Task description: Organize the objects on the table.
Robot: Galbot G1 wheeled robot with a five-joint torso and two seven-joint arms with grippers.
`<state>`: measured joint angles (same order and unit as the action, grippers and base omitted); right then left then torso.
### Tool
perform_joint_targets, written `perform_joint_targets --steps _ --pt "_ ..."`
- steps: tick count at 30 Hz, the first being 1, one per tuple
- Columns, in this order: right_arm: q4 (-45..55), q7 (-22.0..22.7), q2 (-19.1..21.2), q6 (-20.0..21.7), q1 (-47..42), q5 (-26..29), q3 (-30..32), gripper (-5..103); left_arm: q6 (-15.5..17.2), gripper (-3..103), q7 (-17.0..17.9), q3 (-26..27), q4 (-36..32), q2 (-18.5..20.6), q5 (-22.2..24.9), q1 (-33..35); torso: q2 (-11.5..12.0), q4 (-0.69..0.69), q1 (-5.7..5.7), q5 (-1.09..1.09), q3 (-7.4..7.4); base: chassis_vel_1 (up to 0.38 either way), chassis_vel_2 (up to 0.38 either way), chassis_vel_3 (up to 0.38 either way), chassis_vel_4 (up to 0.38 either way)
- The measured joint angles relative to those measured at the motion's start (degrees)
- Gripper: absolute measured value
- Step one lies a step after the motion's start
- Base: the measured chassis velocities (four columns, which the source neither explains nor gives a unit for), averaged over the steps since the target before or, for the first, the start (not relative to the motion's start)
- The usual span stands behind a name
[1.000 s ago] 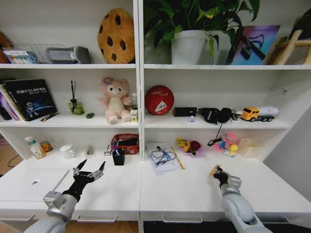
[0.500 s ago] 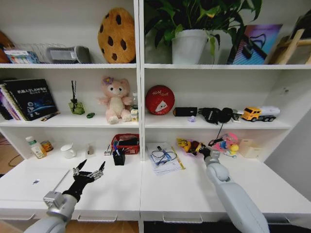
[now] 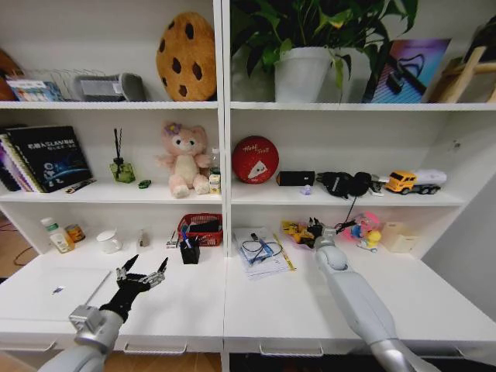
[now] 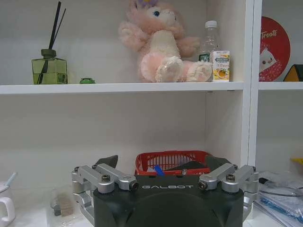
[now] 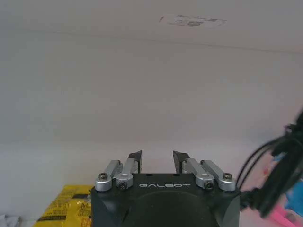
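Note:
A closed silver laptop (image 3: 58, 288) lies flat at the left end of the white table (image 3: 271, 314). My left gripper (image 3: 142, 276) hovers open just right of the laptop, pointing at the shelf; in the left wrist view (image 4: 163, 166) nothing is between its fingers. A small green can (image 3: 143, 184) (image 4: 87, 81) sits on the middle shelf, left of the pink bear. My right gripper (image 3: 315, 230) is stretched to the back of the table beside a yellow snack bag (image 3: 293, 229) (image 5: 61, 208). The right wrist view (image 5: 157, 160) shows it open and empty, facing the white back wall.
At the back of the table stand a red basket (image 3: 200, 229), a black pen cup (image 3: 189, 249), papers with a cable (image 3: 260, 252), a mug (image 3: 108, 242) and pink toys (image 3: 363, 230). Black cables (image 5: 274, 184) hang close to the right gripper. A shelf board runs above it.
My right arm has reached forward and left, from the table's front right to the back by the snack bag. The left arm has not moved.

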<state>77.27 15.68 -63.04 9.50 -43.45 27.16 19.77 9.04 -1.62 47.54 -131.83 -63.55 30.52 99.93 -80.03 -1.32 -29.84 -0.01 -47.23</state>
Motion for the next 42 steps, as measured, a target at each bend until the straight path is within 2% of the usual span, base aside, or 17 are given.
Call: perform_joint_targets --steps 1,2,5,6,9,10,12,13,15,16,18,19,23,24,27,32,42 --pt "1.9 0.3 0.5 0.3 -1.8 0.3 0.5 38 0.0 100 0.0 0.0 0.0 0.0 0.0 0.0 0.0 -0.01 0.0 0.01 0.0 0.0 0.0 0.0 0.0" --pt "1.9 0.3 0.5 0.3 -1.8 0.3 0.5 38 0.0 100 0.0 0.0 0.0 0.0 0.0 0.0 0.0 -0.01 0.0 0.01 0.0 0.0 0.0 0.0 0.0" --pt "9.0 2.6 1.9 2.7 -7.4 3.2 1.2 55 0.0 100 0.0 0.0 0.0 0.0 0.0 0.0 0.0 -0.01 0.0 0.02 0.0 0.0 0.0 0.0 0.0" --pt "9.0 2.6 1.9 2.7 -7.4 3.2 1.2 55 0.0 100 0.0 0.0 0.0 0.0 0.0 0.0 0.0 -0.01 0.0 0.02 0.0 0.0 0.0 0.0 0.0" --pt "20.3 9.1 2.3 6.4 -15.2 6.3 2.1 71 0.0 100 0.0 0.0 0.0 0.0 0.0 0.0 0.0 0.02 0.01 0.01 0.01 0.0 0.0 0.0 0.0" --pt "20.3 9.1 2.3 6.4 -15.2 6.3 2.1 71 0.0 100 0.0 0.0 0.0 0.0 0.0 0.0 0.0 0.02 0.01 0.01 0.01 0.0 0.0 0.0 0.0" --pt "27.8 12.3 2.4 8.5 -22.4 6.5 4.3 82 0.0 100 0.0 0.0 0.0 0.0 0.0 0.0 0.0 0.02 0.01 0.01 0.01 0.0 0.0 0.0 0.0" --pt "27.8 12.3 2.4 8.5 -22.4 6.5 4.3 82 0.0 100 0.0 0.0 0.0 0.0 0.0 0.0 0.0 0.02 0.01 0.01 0.01 0.0 0.0 0.0 0.0" --pt "35.3 13.2 3.3 10.1 -31.7 6.6 7.7 93 0.0 100 0.0 0.0 0.0 0.0 0.0 0.0 0.0 -0.03 0.01 0.02 0.0 0.0 0.0 0.0 0.0" --pt "35.3 13.2 3.3 10.1 -31.7 6.6 7.7 93 0.0 100 0.0 0.0 0.0 0.0 0.0 0.0 0.0 -0.03 0.01 0.02 0.0 0.0 0.0 0.0 0.0" --pt "41.8 12.6 3.4 10.1 -39.2 6.0 11.6 99 0.0 100 0.0 0.0 0.0 0.0 0.0 0.0 0.0 -0.02 0.02 -0.01 0.01 0.0 0.0 0.0 0.0" --pt "41.8 12.6 3.4 10.1 -39.2 6.0 11.6 99 0.0 100 0.0 0.0 0.0 0.0 0.0 0.0 0.0 -0.02 0.02 -0.01 0.01 0.0 0.0 0.0 0.0" --pt "51.5 7.2 1.2 7.3 -53.9 2.4 18.9 100 0.0 100 0.0 0.0 0.0 0.0 0.0 0.0 0.0 0.0 0.02 0.0 0.01 0.0 0.0 0.0 0.0" --pt "51.5 7.2 1.2 7.3 -53.9 2.4 18.9 100 0.0 100 0.0 0.0 0.0 0.0 0.0 0.0 0.0 0.0 0.02 0.0 0.01 0.0 0.0 0.0 0.0" --pt "55.0 5.0 -0.2 3.7 -59.8 0.1 21.6 100 0.0 100 0.0 0.0 0.0 0.0 0.0 0.0 0.0 -0.02 0.02 0.0 0.01 0.0 0.0 0.0 0.0" --pt "55.9 2.7 -0.1 3.7 -59.9 -1.0 22.9 100 0.0 100 0.0 0.0 0.0 0.0 0.0 0.0 0.0 0.01 0.02 0.01 0.0 0.0 0.0 0.0 0.0" --pt "57.0 -0.6 0.5 9.6 -51.8 -1.5 18.0 100 0.0 100 0.0 0.0 0.0 0.0 0.0 0.0 0.0 0.01 0.0 0.02 -0.01 0.01 0.014 -0.011 -0.014"
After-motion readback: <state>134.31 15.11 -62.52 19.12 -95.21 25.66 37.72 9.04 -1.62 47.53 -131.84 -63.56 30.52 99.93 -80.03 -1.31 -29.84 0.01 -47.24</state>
